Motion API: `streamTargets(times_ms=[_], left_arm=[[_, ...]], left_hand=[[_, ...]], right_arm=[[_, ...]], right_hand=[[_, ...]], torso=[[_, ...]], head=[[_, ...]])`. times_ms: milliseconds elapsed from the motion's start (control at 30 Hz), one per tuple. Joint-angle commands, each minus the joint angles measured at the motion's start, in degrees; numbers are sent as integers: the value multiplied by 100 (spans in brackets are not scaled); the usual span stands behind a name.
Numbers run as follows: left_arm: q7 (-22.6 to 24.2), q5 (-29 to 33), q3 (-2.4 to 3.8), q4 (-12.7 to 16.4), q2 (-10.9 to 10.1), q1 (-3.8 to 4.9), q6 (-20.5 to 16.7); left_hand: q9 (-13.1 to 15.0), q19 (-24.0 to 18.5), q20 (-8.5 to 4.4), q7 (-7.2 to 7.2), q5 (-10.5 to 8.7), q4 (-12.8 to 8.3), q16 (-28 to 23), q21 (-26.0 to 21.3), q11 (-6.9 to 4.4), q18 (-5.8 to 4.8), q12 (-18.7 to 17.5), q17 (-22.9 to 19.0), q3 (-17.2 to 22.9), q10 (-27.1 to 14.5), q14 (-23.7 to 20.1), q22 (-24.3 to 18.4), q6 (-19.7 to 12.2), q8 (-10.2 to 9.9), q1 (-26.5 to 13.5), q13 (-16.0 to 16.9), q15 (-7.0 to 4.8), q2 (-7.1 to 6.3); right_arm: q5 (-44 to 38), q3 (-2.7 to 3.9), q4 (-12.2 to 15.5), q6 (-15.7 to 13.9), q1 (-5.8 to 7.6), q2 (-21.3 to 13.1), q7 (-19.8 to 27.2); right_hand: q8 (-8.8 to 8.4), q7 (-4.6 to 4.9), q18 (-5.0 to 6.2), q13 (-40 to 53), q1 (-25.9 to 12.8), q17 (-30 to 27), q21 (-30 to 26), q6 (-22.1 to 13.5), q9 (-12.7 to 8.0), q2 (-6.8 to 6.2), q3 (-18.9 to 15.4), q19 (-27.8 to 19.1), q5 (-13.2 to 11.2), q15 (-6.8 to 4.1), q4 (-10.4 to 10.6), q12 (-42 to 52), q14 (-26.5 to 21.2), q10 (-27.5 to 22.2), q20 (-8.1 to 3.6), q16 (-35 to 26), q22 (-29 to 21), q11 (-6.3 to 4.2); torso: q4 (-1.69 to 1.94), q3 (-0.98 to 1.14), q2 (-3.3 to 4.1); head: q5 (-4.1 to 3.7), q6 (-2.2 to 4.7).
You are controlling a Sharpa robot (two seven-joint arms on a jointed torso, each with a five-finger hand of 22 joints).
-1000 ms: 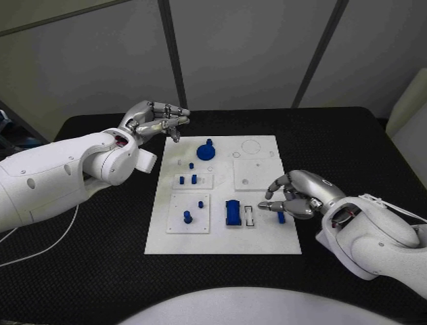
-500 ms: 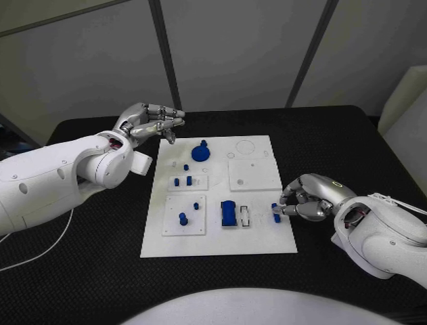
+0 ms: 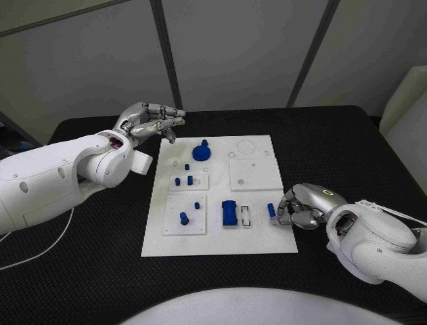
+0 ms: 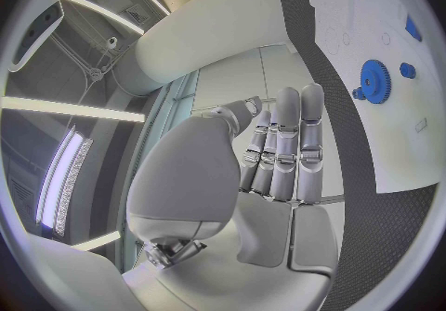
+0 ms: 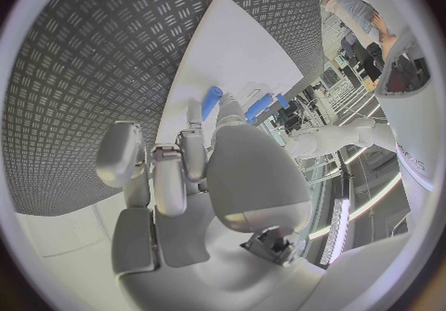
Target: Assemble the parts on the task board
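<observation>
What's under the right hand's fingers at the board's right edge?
A small blue peg lies on the white task board at the right hand's fingertips. Whether they grip it is hidden.

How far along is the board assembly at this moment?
Early to midway. Already standing on the task board: the gear and several pegs. In hand: the right hand pinches a small blue part at the board's right edge. The left hand holds nothing; empty holes remain.

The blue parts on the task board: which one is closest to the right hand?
The small blue peg near the board's right edge, directly beside the right hand and its fingers. The other blue parts, such as the blue block, lie farther left or farther up the board.
</observation>
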Motion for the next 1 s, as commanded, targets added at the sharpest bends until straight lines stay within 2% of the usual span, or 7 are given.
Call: streamTargets(times_ms=[33, 167, 367, 933, 967, 1000], left_arm=[[59, 20, 4, 5, 8, 8, 37], [58, 20, 4, 2, 14, 8, 43], [51, 20, 4, -3, 16, 8, 49], [28, 20, 4, -1, 9, 8, 68], [26, 20, 4, 0, 9, 8, 69], [23, 20, 4, 1, 7, 8, 71]], left_hand=[[6, -10, 11, 6, -10, -23, 29, -19, -8, -62, 29, -5, -19, -43, -25, -6, -34, 32, -21, -6, 28, -8], [6, -10, 11, 6, -10, -23, 29, -19, -8, -62, 29, -5, -19, -43, -25, -6, -34, 32, -21, -6, 28, -8], [6, -9, 11, 8, -11, -20, 30, -19, -7, -63, 32, -7, -20, -45, -25, -6, -34, 34, -26, -6, 29, -5], [6, -9, 11, 8, -11, -20, 30, -19, -7, -63, 32, -7, -20, -45, -25, -6, -34, 34, -26, -6, 29, -5], [6, -9, 11, 8, -11, -20, 30, -19, -7, -63, 32, -7, -20, -45, -25, -6, -34, 34, -26, -6, 29, -5], [6, -9, 11, 8, -11, -20, 30, -19, -7, -63, 32, -7, -20, -45, -25, -6, -34, 34, -26, -6, 29, -5]], right_arm=[[-186, -24, -70, 73, -40, 53, -169], [-187, -24, -143, 101, -50, 132, -262], [-197, -23, -219, 171, -55, 263, -394], [-711, -22, -348, 582, -56, 518, -695], [-736, -22, -352, 614, -56, 526, -701], [-772, -22, -356, 666, -56, 538, -708]], right_hand=[[-32, 4, 4, -350, 69, 1075, 29, 54, -52, 42, 3, 37, 42, 19, 44, 23, 504, 47, -4, 14, 10, -16], [-42, -13, -2, -331, 137, 1124, 49, 106, -70, 99, 30, 57, 39, 9, 40, 46, 515, 59, -12, 39, 41, -29], [-52, -17, 0, -335, 171, 1122, 43, 119, -81, 115, 37, 54, 30, 5, 34, 38, 515, 55, -16, 37, 33, -34], [-141, -5, 13, -369, 475, 1087, -12, 116, -151, 59, 71, 11, 54, 4, -121, -34, 506, 0, -22, 18, -36, -29], [-146, -8, 13, -367, 549, 1089, -13, 123, -157, 75, 105, 10, 12, 1, -161, -35, 506, -3, -23, 19, -36, -33], [-157, -18, 13, -365, 720, 1090, -14, 142, -169, 114, 200, 11, -135, -10, -252, -38, 506, -10, -30, 19, -34, -44]], torso=[[1, 2, 6], [6, 0, 9], [2, 0, 9], [2, -4, 3], [2, -4, 3], [4, -5, 5]], head=[[-12, 4], [-27, -13], [-25, -19], [-12, -45], [-12, -46], [-15, -46]])
